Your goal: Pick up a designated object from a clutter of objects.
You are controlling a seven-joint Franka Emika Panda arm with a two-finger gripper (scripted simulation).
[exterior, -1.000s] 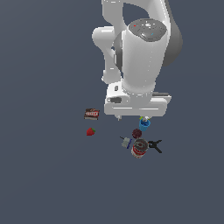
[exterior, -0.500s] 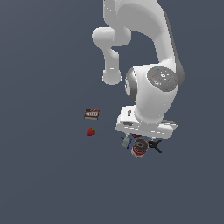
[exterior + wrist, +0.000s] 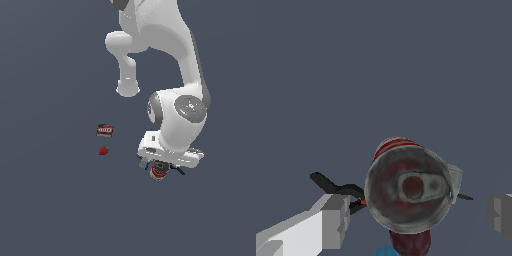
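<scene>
The red-and-white soup can stands upright, its metallic rim and dark top facing the wrist camera. In the exterior view the can shows just under my hand. My gripper is open, one grey finger on each side of the can, not touching it. The black clamp lies beside the can, and it shows in the exterior view too. The dark red fruit and a bit of the blue cup peek out behind the can. A small grey-blue piece sits by the hand.
The flat brown-and-red box and the small strawberry lie apart toward the exterior view's left. My arm's wrist body hangs over the cluster and hides most of it.
My arm has lowered and swung toward the can, so the hand now sits right over the cluster. The objects have not moved.
</scene>
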